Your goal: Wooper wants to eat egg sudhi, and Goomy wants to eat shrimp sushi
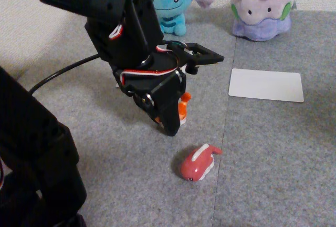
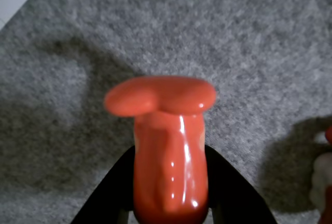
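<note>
My gripper (image 1: 177, 121) is shut on the shrimp sushi (image 1: 184, 107), a glossy orange figure whose tail pokes out beside the black finger. In the wrist view the shrimp sushi (image 2: 171, 146) sits between my two black fingers (image 2: 111, 200), tail end pointing away, low over the grey carpet. Wooper (image 1: 170, 1), the blue plush, stands at the back behind my arm. Goomy (image 1: 261, 7), the pale purple plush, stands at the back right. The egg sudhi is out of view.
A pink-red figure (image 1: 198, 164) with a white stripe lies on the carpet in front of my gripper; it is a blur at the right edge of the wrist view (image 2: 324, 182). A white card (image 1: 266, 85) lies before Goomy. A black cable (image 1: 63, 74) runs left.
</note>
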Robot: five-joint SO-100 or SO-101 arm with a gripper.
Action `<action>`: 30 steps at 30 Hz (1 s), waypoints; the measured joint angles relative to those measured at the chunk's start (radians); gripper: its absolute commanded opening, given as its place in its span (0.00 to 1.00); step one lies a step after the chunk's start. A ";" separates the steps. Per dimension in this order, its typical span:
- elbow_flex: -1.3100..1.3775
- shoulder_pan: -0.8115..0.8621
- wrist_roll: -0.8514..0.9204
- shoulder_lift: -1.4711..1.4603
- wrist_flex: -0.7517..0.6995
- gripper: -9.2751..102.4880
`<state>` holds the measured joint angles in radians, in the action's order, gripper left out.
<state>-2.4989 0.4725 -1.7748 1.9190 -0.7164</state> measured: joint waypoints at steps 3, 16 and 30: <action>0.029 0.002 0.000 0.037 -0.049 0.14; 0.417 0.003 0.077 0.198 -0.376 0.14; 0.795 0.075 0.307 -0.037 -0.402 0.14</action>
<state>-1.7043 0.5476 -1.4680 1.8822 -1.1183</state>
